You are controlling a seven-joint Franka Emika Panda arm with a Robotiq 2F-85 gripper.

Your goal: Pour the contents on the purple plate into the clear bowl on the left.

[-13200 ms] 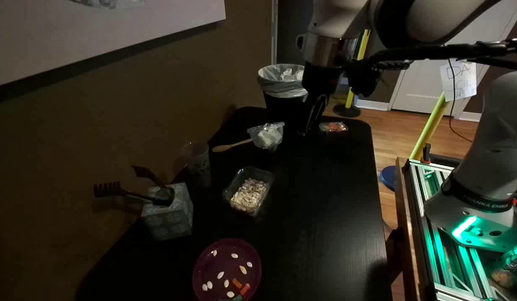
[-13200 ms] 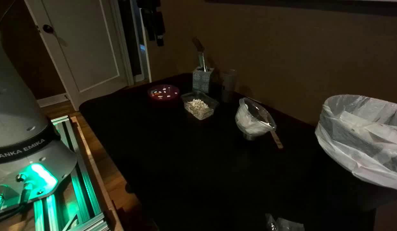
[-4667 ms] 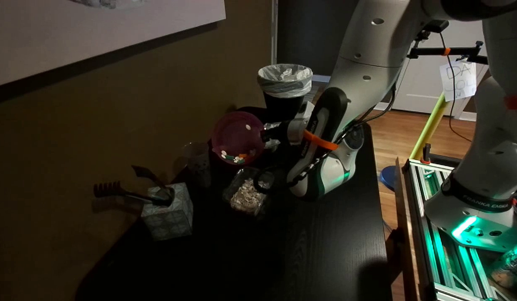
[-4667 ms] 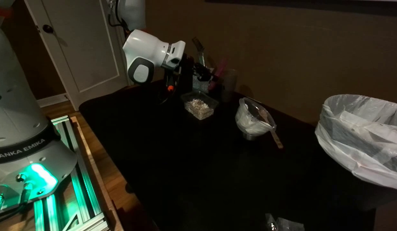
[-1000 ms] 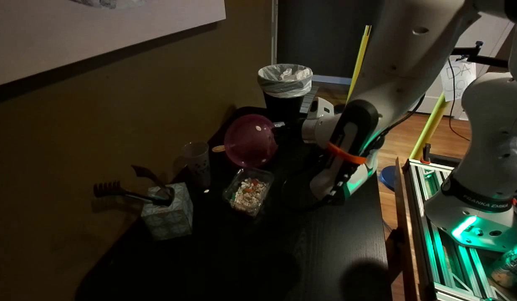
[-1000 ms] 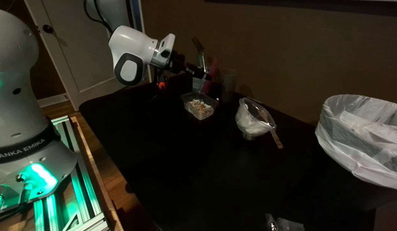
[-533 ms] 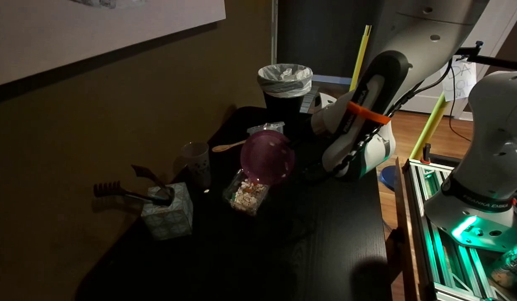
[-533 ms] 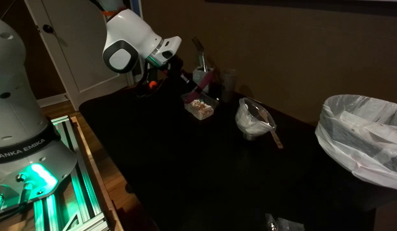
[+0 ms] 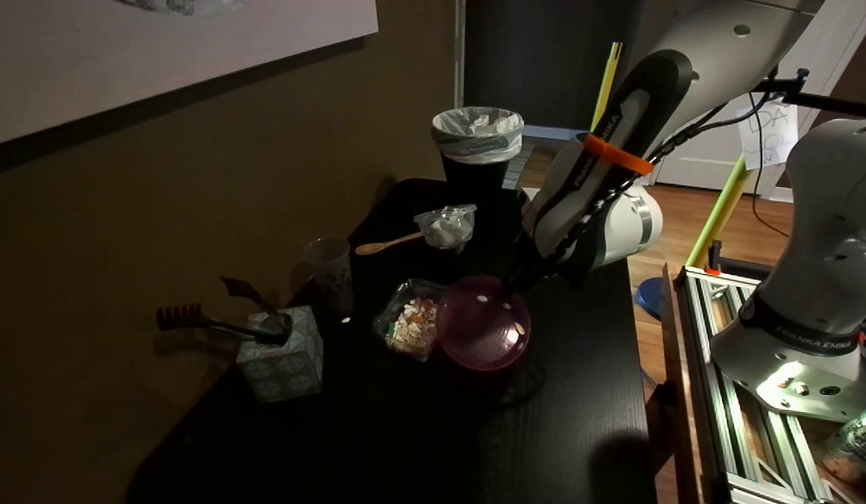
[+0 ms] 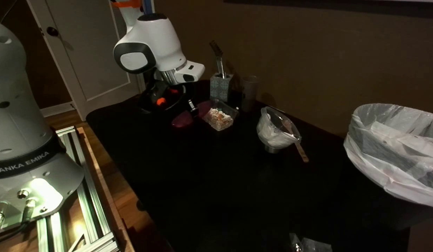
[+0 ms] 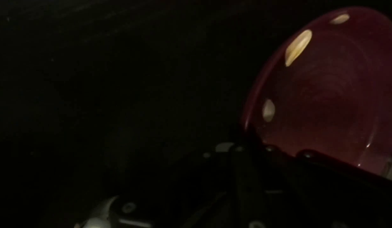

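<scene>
The gripper (image 10: 194,111) clamps the purple plate (image 9: 478,343) by its rim, a hold that presumably leaves the face free for tipping. Plate tilted, just beside the clear rectangular tub (image 9: 411,288), covering part of it in an exterior view; contact cannot be told. Orange and green pieces (image 9: 416,318) lie on the tub's pale flakes (image 9: 408,337), so I judge the pour mostly done. At least three pale seeds (image 11: 298,47) sit near the plate's rim, likely clinging; a shake over the tub may free them. One white piece (image 9: 346,320) lies on the table (image 9: 573,371) near the tumbler (image 9: 331,280), presumably a miss.
</scene>
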